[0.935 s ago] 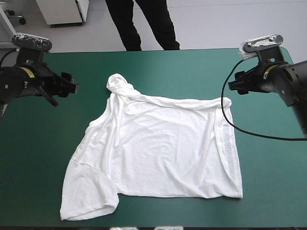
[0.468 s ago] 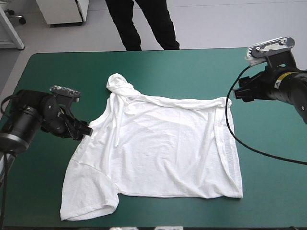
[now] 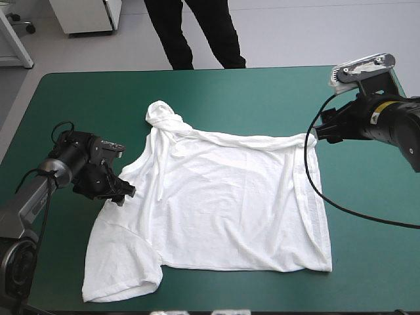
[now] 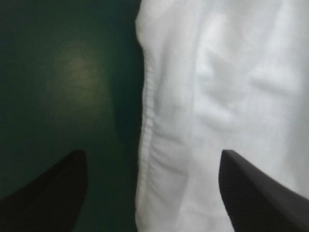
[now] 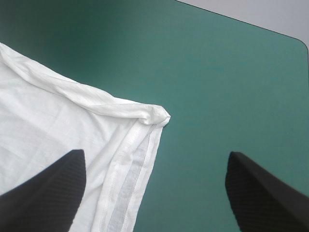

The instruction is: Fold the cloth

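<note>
While the shirt is lying spread flat across the middle of the table, both grippers are standing released, fingers wide apart. The left gripper is sitting low at the shirt's left edge, with the hem running between its jaws, lengthwise along its reach. The right gripper is hanging near the far right corner, which is lying ahead of it, centred between its jaws. I'd say the left is closer to a pinch.

The T-shirt is thin, wrinkled white cloth on the smooth, matt teal-green cover.
</note>
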